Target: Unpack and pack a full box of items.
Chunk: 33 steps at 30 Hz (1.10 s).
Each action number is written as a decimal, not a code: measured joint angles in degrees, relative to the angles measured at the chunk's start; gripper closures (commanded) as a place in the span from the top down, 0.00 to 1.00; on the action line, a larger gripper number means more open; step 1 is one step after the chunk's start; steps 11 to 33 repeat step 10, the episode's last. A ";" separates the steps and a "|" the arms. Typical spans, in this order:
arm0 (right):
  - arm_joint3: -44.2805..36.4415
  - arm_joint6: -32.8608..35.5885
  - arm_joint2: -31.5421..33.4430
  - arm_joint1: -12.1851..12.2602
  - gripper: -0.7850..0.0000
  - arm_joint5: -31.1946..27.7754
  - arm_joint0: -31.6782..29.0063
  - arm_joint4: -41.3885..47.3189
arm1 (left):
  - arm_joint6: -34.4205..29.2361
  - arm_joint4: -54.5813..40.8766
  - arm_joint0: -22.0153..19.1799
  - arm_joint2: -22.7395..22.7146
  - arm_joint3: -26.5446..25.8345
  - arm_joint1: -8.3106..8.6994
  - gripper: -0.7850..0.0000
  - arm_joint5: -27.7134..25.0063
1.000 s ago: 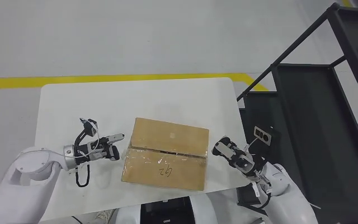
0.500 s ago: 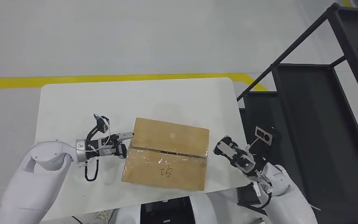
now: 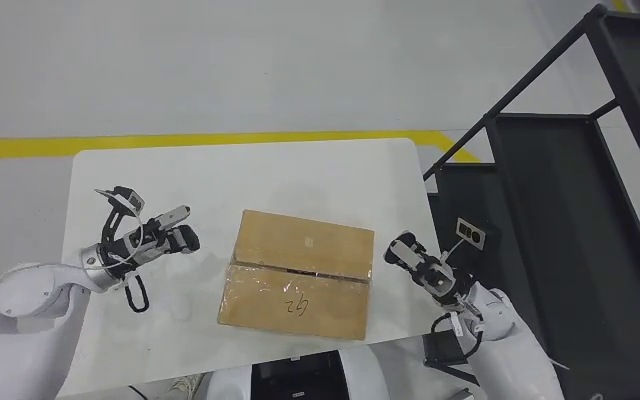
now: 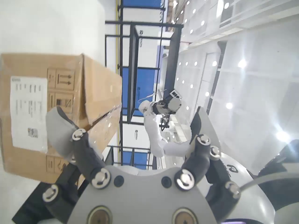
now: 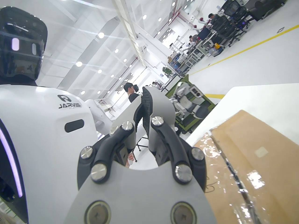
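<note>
A brown cardboard box [image 3: 298, 275] lies closed on the white table [image 3: 150, 180], with clear tape along its top seam. My left gripper [image 3: 182, 228] hovers a short way to the box's left, open and holding nothing. In the left wrist view the box [image 4: 46, 103] sits beyond the spread fingers [image 4: 58, 124] of that gripper [image 4: 126, 122], its white label facing me. My right gripper [image 3: 400, 251] stays just off the box's right side, shut and empty. The right wrist view has the pressed-together gripper [image 5: 143, 108] beside the taped box [image 5: 245, 155].
A black metal rack [image 3: 560, 200] stands close to the table's right edge. A yellow floor line [image 3: 220, 145] runs behind the table. Bare tabletop lies behind and to the left of the box.
My left gripper went right until it was at the box's left edge, then drew back left and away from it. The right gripper shifted only slightly.
</note>
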 measured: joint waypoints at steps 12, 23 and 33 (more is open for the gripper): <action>7.81 -18.86 -0.24 -3.51 1.00 0.00 4.95 -15.77 | 17.61 -6.45 -1.78 5.96 -2.11 -2.41 1.00 -7.09; 7.81 -18.86 -0.24 -3.51 1.00 0.00 4.95 -15.77 | 17.61 -6.45 -1.78 5.96 -2.11 -2.41 1.00 -7.09; 7.81 -18.86 -0.24 -3.51 1.00 0.00 4.95 -15.77 | 17.61 -6.45 -1.78 5.96 -2.11 -2.41 1.00 -7.09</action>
